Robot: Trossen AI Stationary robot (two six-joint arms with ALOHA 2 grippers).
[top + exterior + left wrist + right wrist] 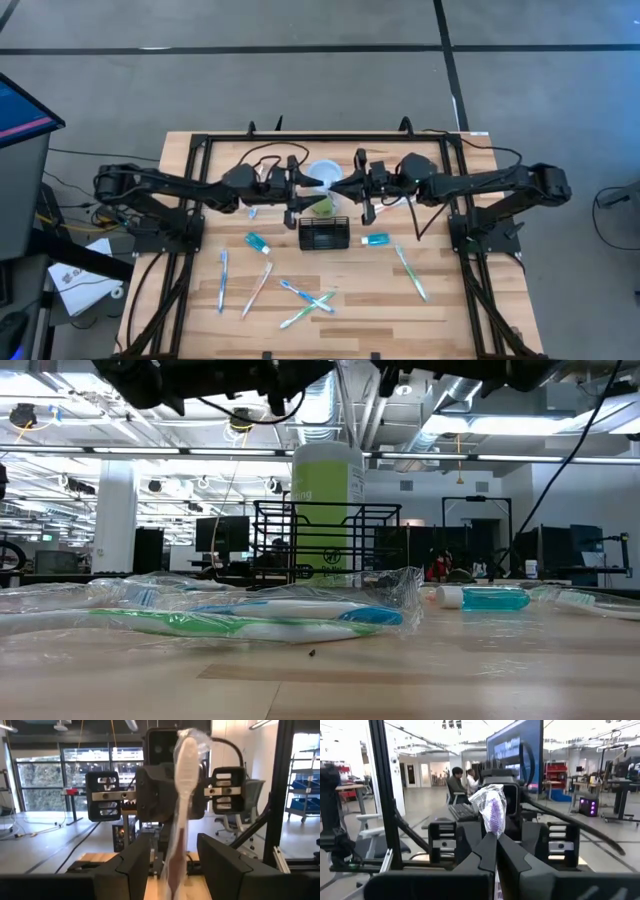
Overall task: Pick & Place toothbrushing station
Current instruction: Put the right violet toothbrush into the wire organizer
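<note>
Behind the caddy, touching it, a cup. Left and right of the caddy, toothpaste tubes; before it, wrapped toothbrushes scattered across the table.

A lime-green cup with a white inside stands on the wooden table. Two small teal toothpaste tubes lie near the table's middle. Nearer the front edge lie wrapped toothbrushes: a blue one, a pink one, a crossed blue-and-green pair, and a green one.
</note>
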